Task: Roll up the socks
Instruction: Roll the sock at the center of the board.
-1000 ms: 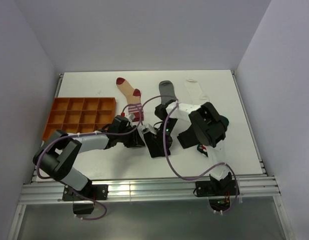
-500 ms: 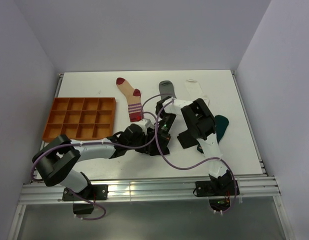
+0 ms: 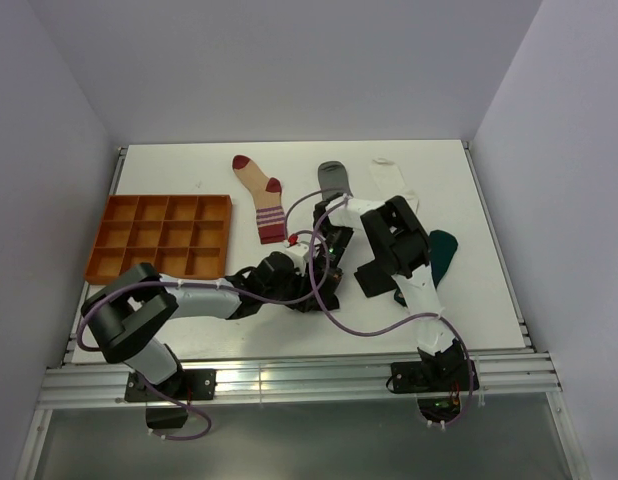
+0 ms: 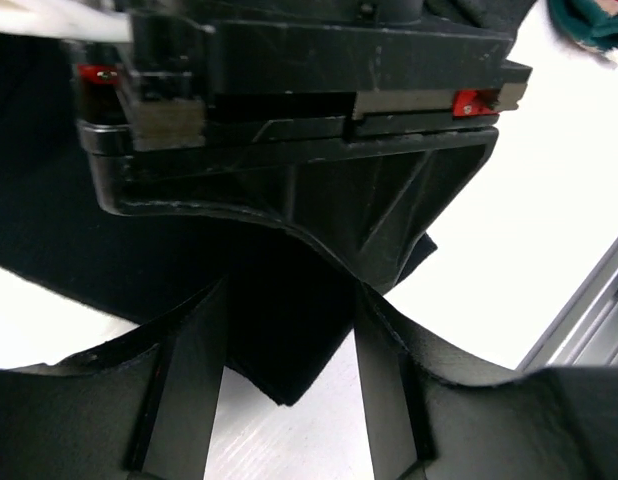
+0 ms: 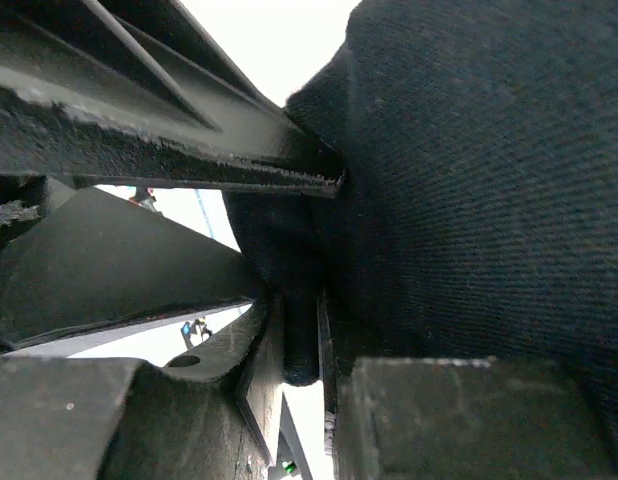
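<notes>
- Orange tray (image 3: 167, 199) sits at the left of the white table (image 3: 189, 310) in the top view, well apart from the socks.
- Striped sock (image 3: 261, 195), beige with red toe, heel and bands, lies flat right of the tray in the upper middle. Nothing touches it.
- Left gripper (image 4: 289, 288) is at frame centre in the top view, its arm lying low across the table from the lower left. In the left wrist view its two fingers (image 4: 189, 390) stand apart with nothing clamped.
- Black sock (image 4: 284, 360) lies on the table at frame centre. One corner of it shows in the gap between the left fingers, and the rest runs under the right gripper's body.
- Grey sock (image 3: 334, 180) lies flat in the upper middle, just right of the striped sock.
- Right gripper (image 5: 301, 345) meets the left gripper at centre, pointing down and to the left. In the right wrist view its fingers are closed on a thin fold of the black sock, and the bulk of the fabric fills the right of that frame.
- White sock (image 3: 392, 180) lies right of the grey sock, its lower end hidden by the right arm.
- Teal sock (image 3: 444, 252) lies at the right, partly behind the right arm.
</notes>
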You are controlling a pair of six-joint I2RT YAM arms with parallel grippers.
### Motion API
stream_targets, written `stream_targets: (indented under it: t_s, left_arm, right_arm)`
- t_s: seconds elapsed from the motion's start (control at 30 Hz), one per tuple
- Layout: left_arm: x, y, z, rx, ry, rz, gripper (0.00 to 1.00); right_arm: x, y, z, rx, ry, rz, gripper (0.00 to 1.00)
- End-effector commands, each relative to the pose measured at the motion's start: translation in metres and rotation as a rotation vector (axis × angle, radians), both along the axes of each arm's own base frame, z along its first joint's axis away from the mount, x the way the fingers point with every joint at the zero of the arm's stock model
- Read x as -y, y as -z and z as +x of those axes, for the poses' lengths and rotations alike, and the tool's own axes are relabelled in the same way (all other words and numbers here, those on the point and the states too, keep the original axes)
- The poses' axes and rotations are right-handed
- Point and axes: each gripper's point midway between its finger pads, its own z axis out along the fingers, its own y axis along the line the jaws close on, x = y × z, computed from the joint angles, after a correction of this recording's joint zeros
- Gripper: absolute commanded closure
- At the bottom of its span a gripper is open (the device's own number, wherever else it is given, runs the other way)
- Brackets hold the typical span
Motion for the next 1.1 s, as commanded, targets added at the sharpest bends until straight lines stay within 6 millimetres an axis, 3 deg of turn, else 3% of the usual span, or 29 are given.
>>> stream_targets:
  t_s: [0.0,0.23,0.57,0.8,0.97,1.07]
  left_arm:
    - [0.014,-0.005,-0.003,0.021,0.069,-0.04,0.44]
    - [0.012,0.007,-0.016,-0.042,0.078,-0.059,0.58]
    - [0.009,0.034,-0.038,-0.176,0.081,-0.077,0.99]
    - [0.004,0.046,-0.053,-0.279,0.094,-0.136,1.0]
    - [-0.004,0.054,-0.058,-0.379,0.099,-0.176,1.0]
    - [-0.008,0.051,-0.057,-0.434,0.103,-0.21,1.0]
  right_arm:
    - [0.001,0.004,0.008,0.009,0.001,-0.008,0.85]
    - [0.001,0.006,0.014,-0.003,0.048,-0.021,0.84]
    - [0.004,-0.011,0.024,0.029,0.123,0.028,0.71]
    - [0.011,-0.035,0.043,0.18,0.186,0.122,0.58]
    - [0.024,-0.05,0.061,0.302,0.264,0.176,0.56]
    - [0.033,-0.048,0.069,0.389,0.283,0.185,0.56]
